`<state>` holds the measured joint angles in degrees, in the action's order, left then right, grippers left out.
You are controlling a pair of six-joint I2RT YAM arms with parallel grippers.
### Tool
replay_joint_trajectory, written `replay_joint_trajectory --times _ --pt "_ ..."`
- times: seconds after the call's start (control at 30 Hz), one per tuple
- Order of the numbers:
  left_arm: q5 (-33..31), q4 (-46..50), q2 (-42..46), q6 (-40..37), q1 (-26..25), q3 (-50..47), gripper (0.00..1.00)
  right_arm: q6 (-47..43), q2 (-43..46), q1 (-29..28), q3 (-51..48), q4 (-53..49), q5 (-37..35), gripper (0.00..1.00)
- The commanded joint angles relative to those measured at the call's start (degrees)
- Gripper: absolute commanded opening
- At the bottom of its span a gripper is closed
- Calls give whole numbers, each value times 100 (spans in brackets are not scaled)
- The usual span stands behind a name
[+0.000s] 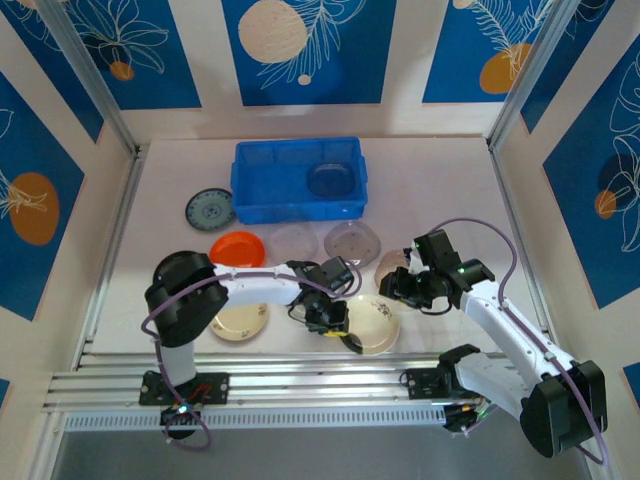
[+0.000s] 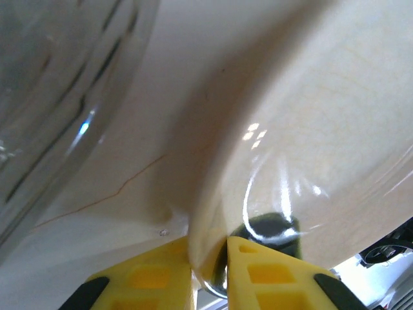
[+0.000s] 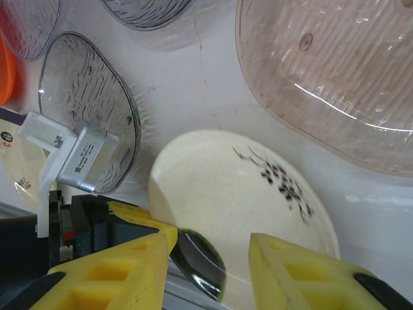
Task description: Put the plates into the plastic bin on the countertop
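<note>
1. Left tool (image 2: 210, 244) is clamped on the rim of the cream floral plate (image 1: 375, 322), with one yellow finger on each side of the rim, both touching it.
2. That plate sits face up at the near edge of the surface (image 1: 445, 190), about mid-width. It's round, so no long axis. There's a dark sprig print on its inside.
3. Black glazed patch is on the cream plate's near rim, right at the pinch spot.
4. Right tool (image 3: 210, 240) has its jaws apart and grips nothing. It hangs just beside the cream plate's right side, over the near rim of the smoky plate (image 1: 388, 266).
5. Blue bin (image 1: 290, 208) is at the far edge, around the middle, open side up. Its long axis runs left-right, parallel to the far edge.
6. Dark plate (image 1: 331, 180) lies flat in the bin's right half.
7. Teal-grey patterned plate (image 1: 210, 209) lies flat just beside the bin's left end.
8. On the near side of the bin there's a row, left to right: orange plate (image 1: 238, 247), clear plate (image 1: 295, 241), second clear plate (image 1: 352, 243). All are face up.
9. Second cream plate (image 1: 242, 322) is at the near edge, left of middle, partly under the left arm.
</note>
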<state>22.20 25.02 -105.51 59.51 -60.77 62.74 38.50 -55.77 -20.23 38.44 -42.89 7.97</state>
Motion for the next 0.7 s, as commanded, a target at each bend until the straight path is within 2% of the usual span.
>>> replay_joint_trajectory --times 0.0,0.1,0.17,0.2,0.37,0.53,0.67 --pt "48 222 -31 -97 13 74 18 -20 -21 19 -103 30 183 39" --pt "57 221 -31 -115 19 82 14 -9 -20 13 -101 27 188 39" --pt "66 221 -31 -123 18 88 7 3 -25 19 -99 40 178 39" --pt "66 212 -22 -123 23 88 0 9 -27 19 -104 53 181 39" --pt "24 58 270 -352 44 103 0 26 -7 16 57 36 197 39" --pt "-131 611 693 -1098 122 503 0 79 10 36 348 54 110 39" --pt "-5 745 1008 -1250 346 559 0 114 69 97 750 12 -60 38"
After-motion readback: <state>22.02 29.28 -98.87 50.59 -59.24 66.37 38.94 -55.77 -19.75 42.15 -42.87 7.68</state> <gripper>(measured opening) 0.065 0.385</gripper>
